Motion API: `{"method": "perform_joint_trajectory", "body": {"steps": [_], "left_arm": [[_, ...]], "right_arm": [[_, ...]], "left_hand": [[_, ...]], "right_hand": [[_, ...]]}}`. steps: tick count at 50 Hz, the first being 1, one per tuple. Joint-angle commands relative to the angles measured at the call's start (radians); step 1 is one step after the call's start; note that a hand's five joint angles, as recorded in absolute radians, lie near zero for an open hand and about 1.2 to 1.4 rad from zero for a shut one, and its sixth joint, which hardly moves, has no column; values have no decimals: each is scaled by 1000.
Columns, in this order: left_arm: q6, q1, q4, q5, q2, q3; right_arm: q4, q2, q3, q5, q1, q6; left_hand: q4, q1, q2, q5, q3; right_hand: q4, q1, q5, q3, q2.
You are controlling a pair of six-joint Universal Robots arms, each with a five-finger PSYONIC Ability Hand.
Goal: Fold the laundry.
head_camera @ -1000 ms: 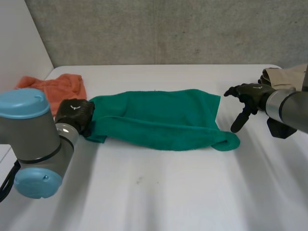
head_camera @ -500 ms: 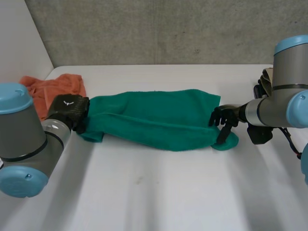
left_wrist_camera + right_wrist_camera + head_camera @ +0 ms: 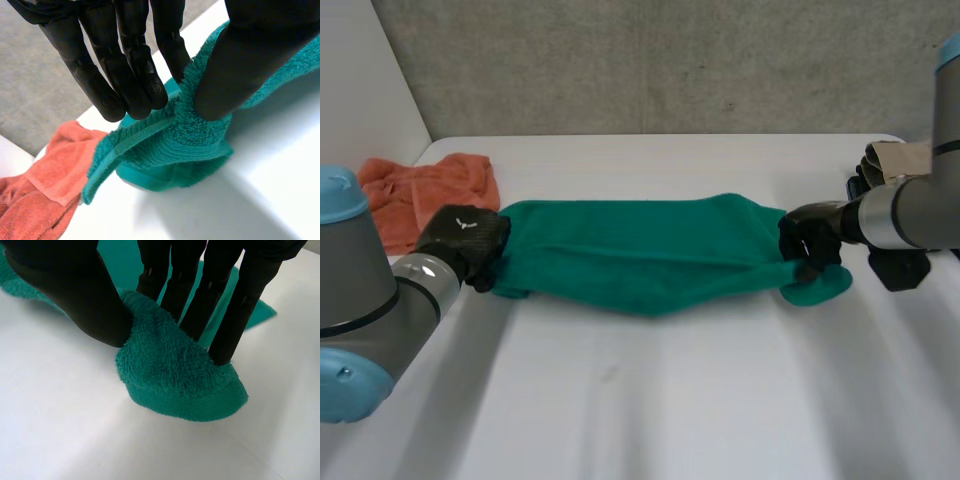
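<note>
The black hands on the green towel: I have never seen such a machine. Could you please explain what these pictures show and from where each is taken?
This is a robot with two arms at a white table; each arm ends in a black hand. The wide picture comes from a camera between and behind the arms, looking down. The other two come from cameras on the wrists, looking along each palm. A green towel lies stretched across the table. The left hand pinches one end between thumb and fingers; the right hand pinches the other end likewise. An orange cloth lies near the left hand, a beige cloth beyond the right.
</note>
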Motion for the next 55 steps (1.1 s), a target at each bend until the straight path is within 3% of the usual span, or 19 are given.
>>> {"method": "perform_joint_trajectory", "body": {"steps": [1, 4, 10, 13, 16, 17, 20, 21, 24, 31, 38, 46, 50, 55], "left_arm": [[95, -7, -144, 30, 7, 17], [147, -2, -177, 27, -52, 54], [232, 8, -128, 11, -166, 253], [232, 2, -1, -2, -182, 415], [217, -1, 215, 7, -160, 554], [211, 4, 363, 7, -140, 593], [189, 1, 559, -10, -100, 643], [177, -4, 634, -37, -84, 655], [155, -8, 644, -56, -74, 655], [135, -5, 514, -76, -88, 531], [99, -22, 487, -82, -103, 319], [75, -83, 475, -88, -293, 141], [82, -103, 405, -113, -376, 137], [82, -122, 259, -148, -369, 157]], "right_arm": [[30, -98, 221, 12, -8, -449], [-17, -100, 267, 45, 15, -551], [-314, -95, 232, 87, 67, -464], [-598, -104, 139, 139, 92, -372], [-918, -138, 68, 229, 100, -271], [-1080, -162, 65, 268, 97, -223], [-1322, -196, 80, 294, 93, -159], [-1471, -214, 100, 297, 90, -125], [-1591, -238, 154, 293, 95, -109], [-1548, -227, 265, 205, 101, -99], [-1484, -182, 394, 165, 86, -99], [-1335, -52, 552, 64, 75, -120], [-1251, -6, 566, 73, 60, -184], [-1166, -15, 573, 87, 40, -230]], "left_hand": [[198, 231, 199, 261, 207], [198, 231, 199, 261, 207], [198, 231, 199, 261, 207], [198, 231, 199, 261, 207], [198, 231, 199, 261, 207], [198, 231, 199, 261, 207], [198, 231, 199, 261, 207], [198, 231, 199, 261, 207], [198, 231, 199, 261, 207], [198, 231, 199, 261, 207], [198, 231, 199, 261, 207], [198, 231, 199, 261, 207], [198, 231, 199, 261, 207], [198, 231, 199, 261, 207]], "right_hand": [[204, 284, 231, 217, 224], [204, 284, 231, 217, 224], [204, 284, 231, 217, 224], [204, 284, 231, 217, 224], [204, 284, 231, 217, 224], [204, 284, 231, 217, 224], [204, 284, 231, 217, 224], [204, 284, 231, 217, 224], [204, 284, 231, 217, 224], [204, 284, 231, 217, 224], [204, 284, 231, 217, 224], [204, 284, 231, 217, 224], [204, 284, 231, 217, 224], [204, 284, 231, 217, 224]]}}
